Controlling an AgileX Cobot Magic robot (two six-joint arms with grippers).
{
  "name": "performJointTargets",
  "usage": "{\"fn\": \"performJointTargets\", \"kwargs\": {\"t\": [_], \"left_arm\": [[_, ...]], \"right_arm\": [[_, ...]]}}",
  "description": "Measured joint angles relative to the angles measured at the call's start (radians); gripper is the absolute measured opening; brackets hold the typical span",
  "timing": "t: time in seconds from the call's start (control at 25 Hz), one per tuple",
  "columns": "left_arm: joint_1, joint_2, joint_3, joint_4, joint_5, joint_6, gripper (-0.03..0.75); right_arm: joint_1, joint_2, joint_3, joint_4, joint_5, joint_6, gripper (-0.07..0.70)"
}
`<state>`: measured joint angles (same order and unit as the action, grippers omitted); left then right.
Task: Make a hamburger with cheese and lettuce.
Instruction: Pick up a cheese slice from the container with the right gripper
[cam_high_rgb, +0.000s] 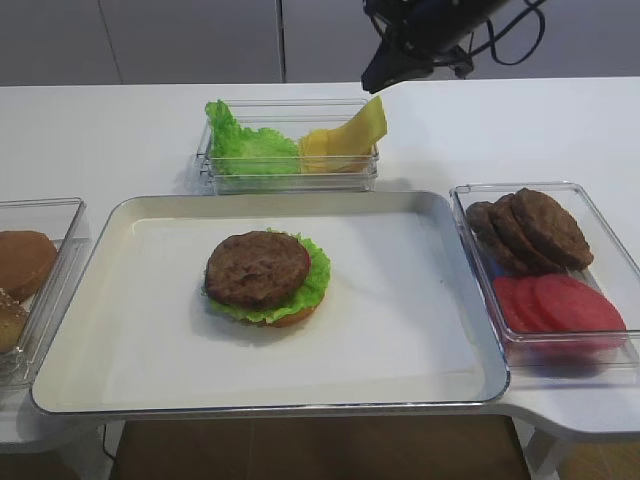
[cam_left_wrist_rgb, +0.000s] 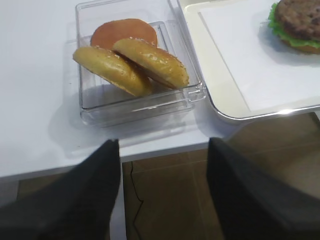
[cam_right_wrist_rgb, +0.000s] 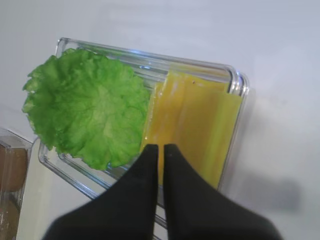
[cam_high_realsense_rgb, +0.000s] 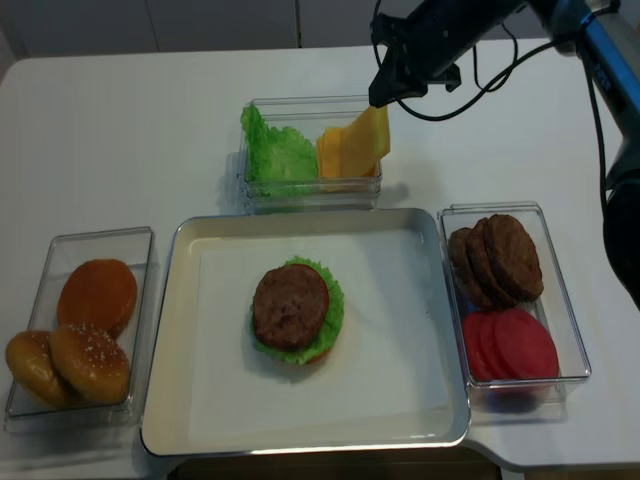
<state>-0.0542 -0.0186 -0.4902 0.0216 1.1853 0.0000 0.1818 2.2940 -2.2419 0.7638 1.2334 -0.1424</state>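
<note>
Step in hand, as judged: lifting one slice of the cheese (cam_right_wrist_rgb: 200, 120) from the clear bin (cam_high_realsense_rgb: 250, 185) behind the tray (cam_high_rgb: 440, 300). The right gripper (cam_right_wrist_rgb: 160, 149) sits above the bin's cheese half; in the right wrist view its black fingers (cam_right_wrist_rgb: 145, 165) stand nearly pressed together, only a thin slit between them, and I cannot tell whether the slit holds the slice's edge. In both high views one slice tilts up out of the bin toward the gripper, but it leans on the bin wall by itself. To do this well: grip only the topmost slice at its edge, raise it straight up until it clears the bin wall, and watch that a second slice does not cling and come along; the slices look thin, smooth, glossy and floppy, so a slow carry should keep it from folding. The loose lettuce (cam_right_wrist_rgb: 87, 110) beside the cheese in the same bin is bright green, matte, frilly-edged. The hamburger (cam_high_rgb: 266, 277) rests near the tray's middle: tan bun base, ruffled leaf, dark rough patty on top, no cheese yet. The left gripper (cam_left_wrist_rgb: 162, 165) hangs spread wide and empty over the table edge, in front of the bun bin (cam_left_wrist_rgb: 150, 107), well left of the tray.
</note>
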Motion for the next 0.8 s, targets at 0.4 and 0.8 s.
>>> {"fn": "performJointTargets", "kwargs": {"t": [0.4, 0.8], "left_arm": [[0.0, 0.0, 0.0, 0.0, 0.0, 0.0, 0.414], [0.0, 0.0, 0.0, 0.0, 0.0, 0.0, 0.414]], "right_arm": [[0.0, -0.012, -0.002, -0.097, -0.028, 0.025, 0.121], [0.0, 0.028, -0.004, -0.105, -0.042, 0.027, 0.29]]}}
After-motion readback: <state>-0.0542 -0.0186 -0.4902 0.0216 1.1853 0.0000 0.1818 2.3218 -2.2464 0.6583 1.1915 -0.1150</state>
